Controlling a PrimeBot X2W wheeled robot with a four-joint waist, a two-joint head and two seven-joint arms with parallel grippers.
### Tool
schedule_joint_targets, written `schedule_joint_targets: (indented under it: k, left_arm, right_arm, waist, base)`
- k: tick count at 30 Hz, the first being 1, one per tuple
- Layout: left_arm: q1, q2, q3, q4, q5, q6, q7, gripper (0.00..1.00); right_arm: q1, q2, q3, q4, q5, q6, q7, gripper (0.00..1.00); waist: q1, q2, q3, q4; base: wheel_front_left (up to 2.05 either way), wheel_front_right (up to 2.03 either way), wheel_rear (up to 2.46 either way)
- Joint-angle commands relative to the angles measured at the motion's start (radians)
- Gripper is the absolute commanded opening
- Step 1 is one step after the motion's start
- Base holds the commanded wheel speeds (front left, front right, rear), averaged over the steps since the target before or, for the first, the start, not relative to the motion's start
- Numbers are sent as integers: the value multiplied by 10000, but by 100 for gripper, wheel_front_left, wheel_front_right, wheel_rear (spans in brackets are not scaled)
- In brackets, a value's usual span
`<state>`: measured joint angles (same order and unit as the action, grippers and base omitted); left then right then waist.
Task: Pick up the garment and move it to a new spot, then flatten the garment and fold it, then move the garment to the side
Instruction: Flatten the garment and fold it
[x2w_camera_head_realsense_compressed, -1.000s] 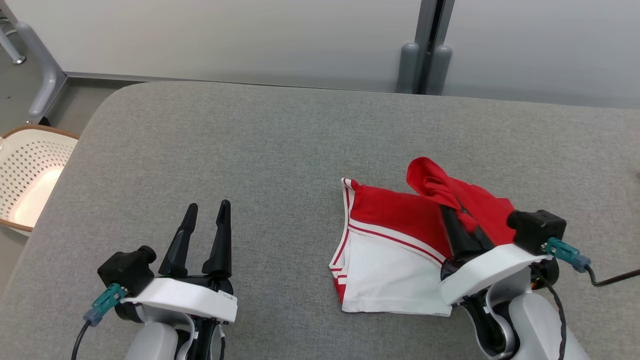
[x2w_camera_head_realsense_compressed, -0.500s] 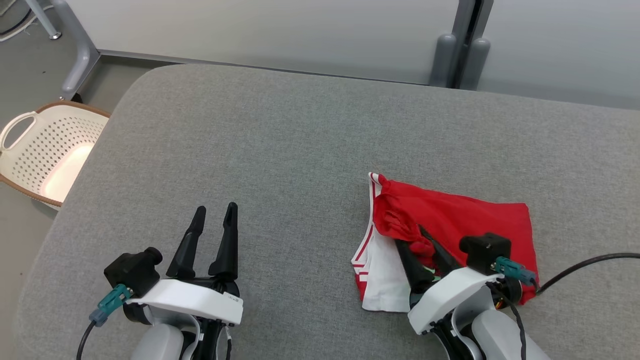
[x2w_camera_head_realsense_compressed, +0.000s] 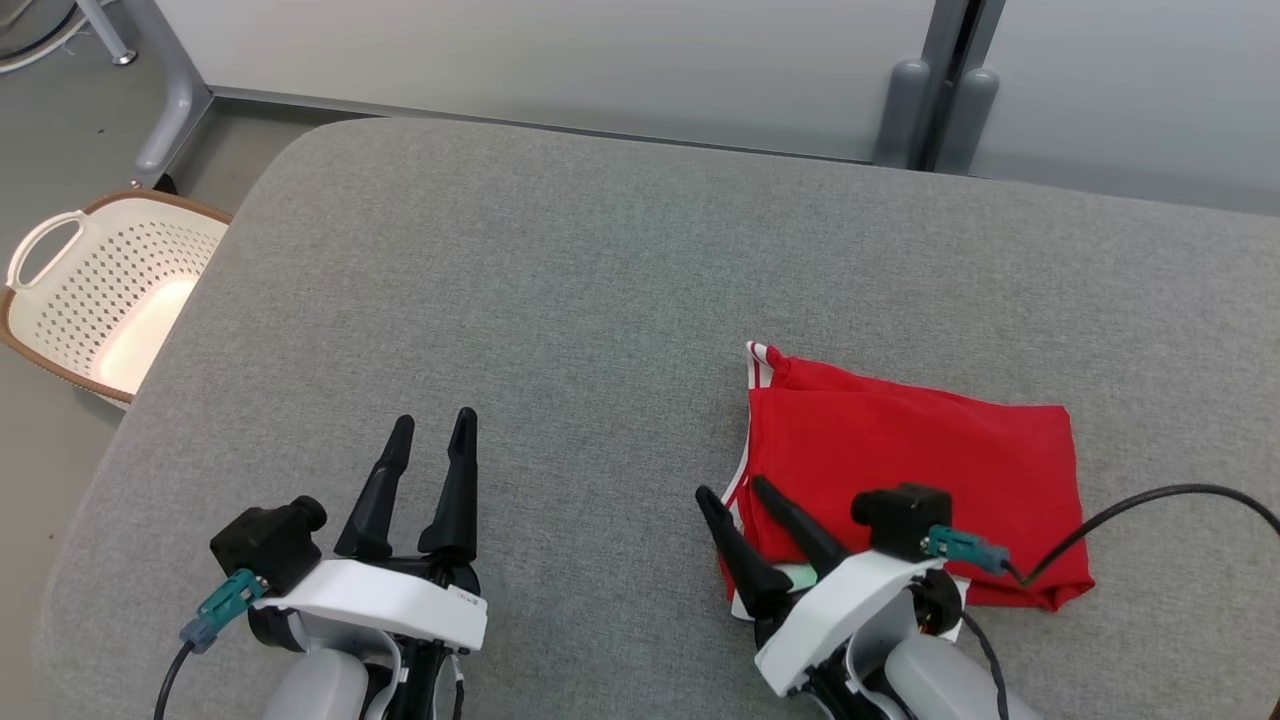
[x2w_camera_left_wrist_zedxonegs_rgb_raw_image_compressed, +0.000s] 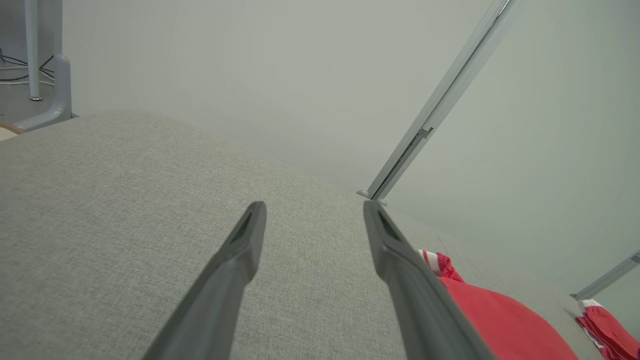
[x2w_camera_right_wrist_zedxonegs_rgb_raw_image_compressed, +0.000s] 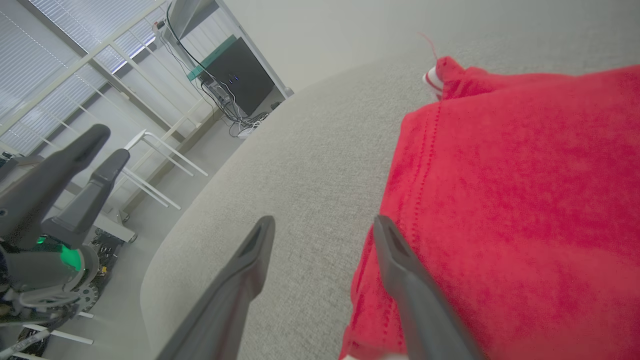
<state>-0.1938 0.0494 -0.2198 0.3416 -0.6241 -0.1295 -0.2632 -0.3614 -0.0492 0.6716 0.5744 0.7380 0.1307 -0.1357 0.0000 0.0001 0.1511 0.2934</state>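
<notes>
The right gripper (x2w_camera_head_realsense_compressed: 731, 488) stands spread and empty at the near left corner of the garment (x2w_camera_head_realsense_compressed: 905, 470). 1 finger is over the red cloth's edge, the other over the bare grey table (x2w_camera_head_realsense_compressed: 550, 300). The garment lies folded flat on the table's right side. The left gripper (x2w_camera_head_realsense_compressed: 433, 418), also spread and empty, hovers well apart to its left.

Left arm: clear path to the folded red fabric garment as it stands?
Probably yes. Bare grey padded surface lies between the open left gripper and the folded red garment's left edge; the open right gripper at that near corner may crowd it.
</notes>
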Motion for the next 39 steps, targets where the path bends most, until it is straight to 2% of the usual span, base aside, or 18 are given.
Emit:
schedule_joint_targets:
  k: [1, 4, 7, 11, 16, 19, 24, 31, 39]
  left_arm:
    - [-138, 35, 72, 11, 46, -10, -15, 100]
    - [-119, 32, 150, -31, 147, -10, -15, 100]
    - [-110, 35, 214, -109, 235, -10, -15, 100]
    - [-124, 35, 252, -266, 299, -10, -15, 100]
    - [-67, 38, 183, -360, 312, -10, -15, 100]
    - [-57, 35, 211, -423, 440, -10, -14, 100]
    - [78, 42, 175, -476, 682, -10, -15, 100]
    - [184, 38, 289, -520, 807, -10, -15, 100]
    - [207, 36, 170, -546, 938, -11, -15, 100]
  right_arm:
    - [-304, -30, -84, 49, 96, 0, -188, 100]
    - [-627, -36, -465, 163, -59, 0, -568, 100]
    - [-976, -149, -1201, 310, -819, 0, -931, 100]
    - [-1054, -688, -2347, 87, -2102, 0, -1192, 100]
    - [-416, -1293, -3874, -781, -3767, 0, -1290, 100]
    - [124, -1307, -4788, -1469, -4600, 2, -1303, 100]
    - [1194, -877, -6059, -2626, -5489, 0, -1304, 100]
    - [1930, -456, -6524, -3194, -5913, 0, -1305, 100]
    - [2132, -219, -6748, -3252, -5896, 0, -1306, 100]
  waist:
    - [0, -1, -21, -75]
    - [0, -1, -49, -270]
    - [0, -1, -92, -514]
    - [0, -1, -157, -796]
    - [0, -1, -176, -1125]
    - [0, -1, -150, -1262]
    - [0, -1, -105, -1428]
    - [0, -1, -34, -1516]
    - [0, -1, -45, -1485]
  base:
    - [0, 0, 0]
    - [0, 0, 0]
    - [0, 0, 0]
    - [0, 0, 0]
    - [0, 0, 0]
    - [0, 0, 0]
    - [0, 0, 0]
    - [0, 0, 0]
    - [0, 0, 0]
